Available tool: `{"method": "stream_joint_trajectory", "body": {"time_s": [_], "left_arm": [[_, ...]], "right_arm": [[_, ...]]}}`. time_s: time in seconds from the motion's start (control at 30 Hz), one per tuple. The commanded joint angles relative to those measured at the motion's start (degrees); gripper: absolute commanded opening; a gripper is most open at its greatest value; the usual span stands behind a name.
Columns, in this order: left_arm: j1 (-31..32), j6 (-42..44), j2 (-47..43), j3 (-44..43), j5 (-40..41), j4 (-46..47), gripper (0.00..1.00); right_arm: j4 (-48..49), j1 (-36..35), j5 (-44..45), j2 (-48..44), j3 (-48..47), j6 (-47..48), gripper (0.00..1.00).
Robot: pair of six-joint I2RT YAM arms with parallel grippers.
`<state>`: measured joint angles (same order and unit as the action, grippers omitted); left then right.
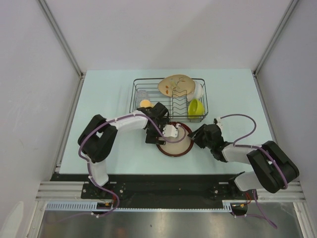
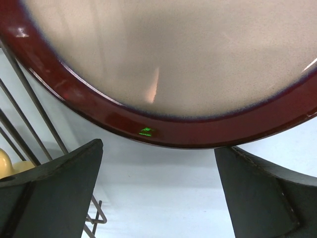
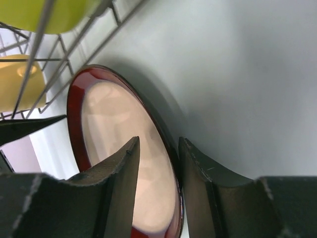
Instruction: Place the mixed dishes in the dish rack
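The dark-rimmed plate [image 1: 178,147] lies on the table [image 1: 109,89] just in front of the dish rack [image 1: 205,99], where the leaf-pattern plate [image 1: 176,85] and lime-green bowl [image 1: 195,107] already sit. The right gripper [image 1: 197,135] is closing on the plate's right rim, one finger over the glazed face and one outside the edge. The left gripper [image 1: 171,132] hangs fully spread above the opposite side, touching nothing. The plate looks like glazed ceramic: rigid, fairly heavy for a two-finger pinch, glossy and therefore likely slippery (and breakable if it drops against the wires). The raised rim is probably the only usable hold. A pinch on one edge would let the plate swing, so a second grip on the far rim would likely steady it for standing between the prongs.
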<state>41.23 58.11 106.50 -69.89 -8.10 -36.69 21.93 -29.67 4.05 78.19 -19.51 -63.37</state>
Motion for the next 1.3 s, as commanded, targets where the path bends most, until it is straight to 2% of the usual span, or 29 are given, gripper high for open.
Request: {"method": "stream_joint_trajectory", "body": {"time_s": [0.0,0.17,0.27,0.43,0.7,0.83,0.9,1.0,1.1,1.27], "left_arm": [[2.10,0.78,3.36,-0.51,-1.66,5.57,1.00],[5.78,-1.06,1.96,-0.78,-4.11,5.57,1.00],[8.24,-1.50,2.39,-1.04,-4.21,6.89,1.00],[9.04,-3.08,3.63,-2.71,-5.52,6.80,1.00],[10.27,-5.89,2.57,-2.27,-7.63,8.30,1.00],[11.85,-7.04,2.58,-3.93,-7.90,8.65,1.00],[11.94,-7.91,1.88,-4.90,-7.90,7.78,1.00],[10.46,-9.67,-1.98,-7.45,-7.98,5.40,1.00],[7.30,-12.91,-6.54,-10.96,-9.83,1.28,1.00],[3.25,-16.00,-14.64,-10.98,-9.66,-4.09,1.00]], "right_arm": [[5.93,-3.19,-2.47,3.98,-0.71,-0.34,0.42],[7.07,-7.41,-3.00,1.79,3.41,-3.50,0.39],[6.90,-7.86,-2.91,-0.32,4.91,-5.27,0.33],[6.45,-8.03,-3.44,-0.24,4.57,-5.18,0.11],[12.95,-8.21,-9.06,2.22,4.83,-4.04,0.07],[15.60,-8.04,-11.61,1.18,5.01,-3.16,0.00],[11.32,-7.68,-10.57,-3.56,3.87,0.08,0.00],[-5.17,-8.03,-5.49,-13.13,0.09,7.00,0.00],[-16.17,-8.47,-0.73,-21.48,-2.81,12.11,0.00],[-25.53,-8.39,2.01,-29.14,-4.66,16.70,0.00]]}}
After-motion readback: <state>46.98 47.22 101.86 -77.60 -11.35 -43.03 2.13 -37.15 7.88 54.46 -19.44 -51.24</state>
